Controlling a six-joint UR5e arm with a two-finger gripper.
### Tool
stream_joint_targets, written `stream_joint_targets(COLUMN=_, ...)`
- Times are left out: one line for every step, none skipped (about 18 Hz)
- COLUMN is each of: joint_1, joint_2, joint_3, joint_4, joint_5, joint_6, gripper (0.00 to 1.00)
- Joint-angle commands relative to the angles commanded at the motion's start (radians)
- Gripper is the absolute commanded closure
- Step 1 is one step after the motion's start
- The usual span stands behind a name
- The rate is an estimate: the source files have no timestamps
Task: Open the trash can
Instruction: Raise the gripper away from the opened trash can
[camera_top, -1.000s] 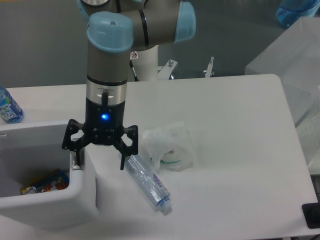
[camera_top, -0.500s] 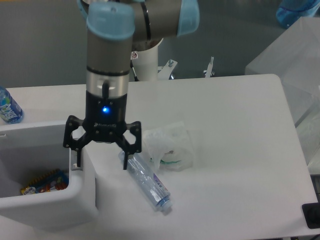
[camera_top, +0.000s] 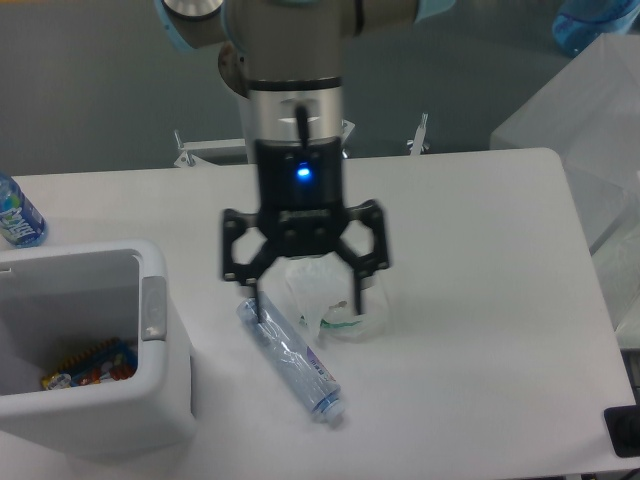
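Observation:
The trash can (camera_top: 160, 395) is a large boxy white bin at the front left of the table. Its top stands open and I see colourful wrappers (camera_top: 90, 364) inside. A small grey tab (camera_top: 153, 308) sits on its right rim. My gripper (camera_top: 307, 305) is open and empty, to the right of the bin and apart from it. It hangs over a crumpled clear plastic bag (camera_top: 335, 295) and the upper end of a lying clear plastic bottle (camera_top: 292, 362).
A blue-labelled water bottle (camera_top: 17, 215) stands at the far left edge. The table's right edge (camera_top: 590, 300) borders translucent plastic boxes (camera_top: 600, 120). A dark object (camera_top: 622, 430) sits at the front right corner.
My gripper has moved right, away from the bin's right rim, to above the plastic bag and bottle. It stays open. The bin stays open.

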Motion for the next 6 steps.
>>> stream_joint_targets(joint_1=0.012, joint_2=0.003, joint_3=0.0, joint_4=-0.029, joint_5=0.0, joint_6=0.058, gripper=0.0)
stream_joint_targets(joint_1=0.023, joint_2=0.003, joint_3=0.0, joint_4=-0.054, joint_5=0.002, joint_6=0.115, gripper=0.0)
stream_joint_targets(joint_1=0.034, joint_2=0.003, joint_3=0.0, joint_4=-0.071, joint_5=0.008, joint_6=0.166, gripper=0.0)
stream_joint_targets(joint_1=0.045, joint_2=0.003, joint_3=-0.002, joint_4=-0.085, joint_5=0.009, joint_6=0.203, gripper=0.0)
stream_joint_targets(joint_1=0.052, joint_2=0.005, joint_3=-0.006, joint_4=-0.089, joint_5=0.009, joint_6=0.229, gripper=0.0)
stream_joint_targets(joint_1=0.063, joint_2=0.005, joint_3=-0.011, joint_4=-0.089, joint_5=0.009, joint_6=0.244, gripper=0.0)
